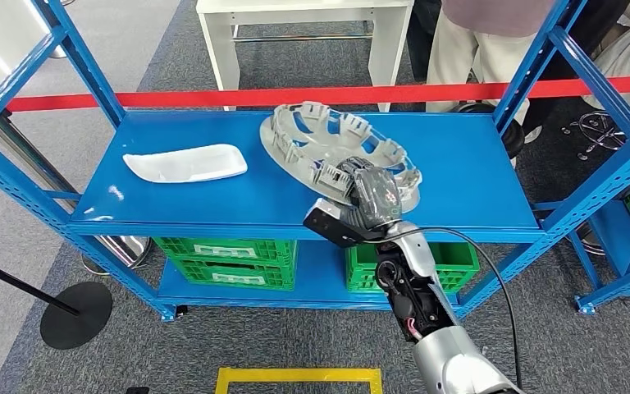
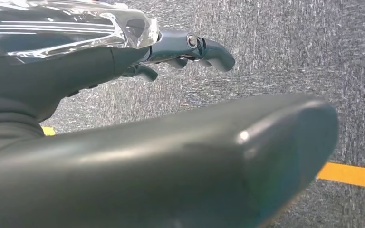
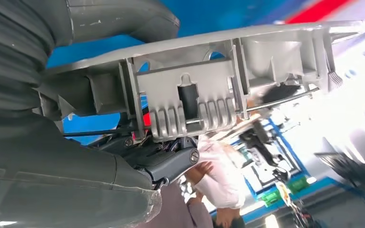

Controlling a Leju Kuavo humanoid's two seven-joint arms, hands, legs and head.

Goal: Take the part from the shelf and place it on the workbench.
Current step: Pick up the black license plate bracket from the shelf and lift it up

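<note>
A round grey ribbed part [image 1: 328,139], like a wheel cover, sits tilted on the blue shelf [image 1: 213,205], its far edge raised. My right hand [image 1: 373,197] reaches in from below and grips the part's near rim. In the right wrist view the rim [image 3: 190,90] lies close, with my right hand [image 3: 52,156] closed around it, thumb on one side and dark fingers [image 3: 166,161] on the other. My left hand [image 2: 171,156] hangs over the grey carpet, its fingers [image 2: 204,47] stretched out and holding nothing.
A white tray-shaped piece [image 1: 184,162] lies on the shelf's left half. Green crates [image 1: 230,258] stand on the lower shelf. A red barrier tape [image 1: 213,98], a white table [image 1: 303,25] and people stand behind. A yellow floor marking [image 1: 295,377] is near my feet.
</note>
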